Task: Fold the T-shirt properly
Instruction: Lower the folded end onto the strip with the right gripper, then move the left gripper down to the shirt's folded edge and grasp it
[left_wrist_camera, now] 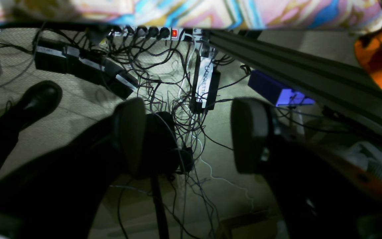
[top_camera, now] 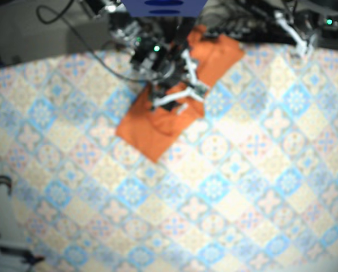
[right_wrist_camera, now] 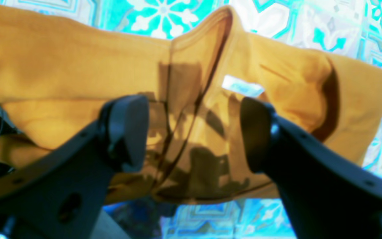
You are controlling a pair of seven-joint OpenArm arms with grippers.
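The orange T-shirt [top_camera: 157,127] lies partly folded near the table's far edge, in the base view. In the right wrist view, the shirt [right_wrist_camera: 61,66] fills the frame, its collar and white label [right_wrist_camera: 242,86] turned up. My right gripper [right_wrist_camera: 192,132] hovers open just above the collar area, with nothing between its fingers [right_wrist_camera: 128,129]; from above, it [top_camera: 183,93] is over the shirt's middle. My left gripper [left_wrist_camera: 191,132] is open and empty, off the table's far edge over the floor. It [top_camera: 302,37] stands at the far right, away from the shirt. An orange corner [left_wrist_camera: 380,53] shows beside it.
A patterned blue and cream cloth [top_camera: 214,198] covers the table. Below the left gripper are tangled cables [left_wrist_camera: 177,83], a power strip [left_wrist_camera: 158,32], a metal rail [left_wrist_camera: 310,73] and a person's black shoe [left_wrist_camera: 41,96]. Arm bases and wiring crowd the far edge [top_camera: 157,22].
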